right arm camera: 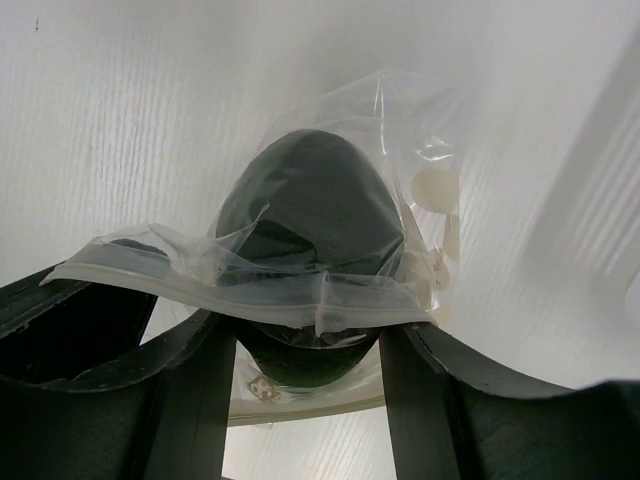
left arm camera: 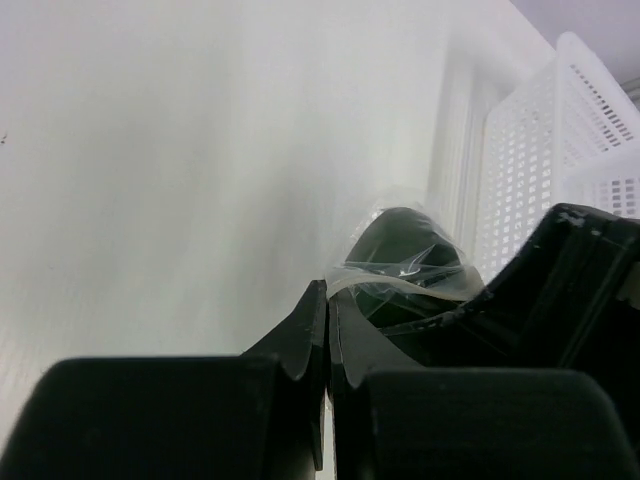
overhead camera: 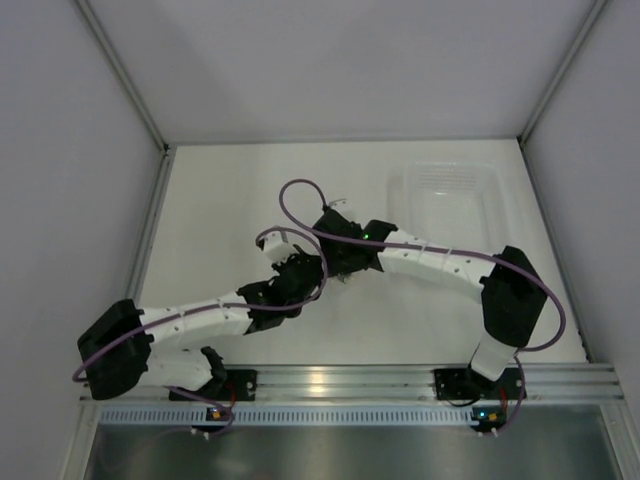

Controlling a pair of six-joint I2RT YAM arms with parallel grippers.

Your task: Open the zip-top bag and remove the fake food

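Unfinished: fake food (right arm camera: 310, 190) inside zip-top bag (right arm camera: 420, 130).
Bag edge clamped in left gripper (left arm camera: 328, 300); right gripper (right arm camera: 300, 340) jaws apart, astride it.

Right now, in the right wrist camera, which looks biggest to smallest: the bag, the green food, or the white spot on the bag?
Largest: the zip-top bag.
Then the fake food inside it.
Smallest: the round white spot.
All sit together, so nearness hardly matters.
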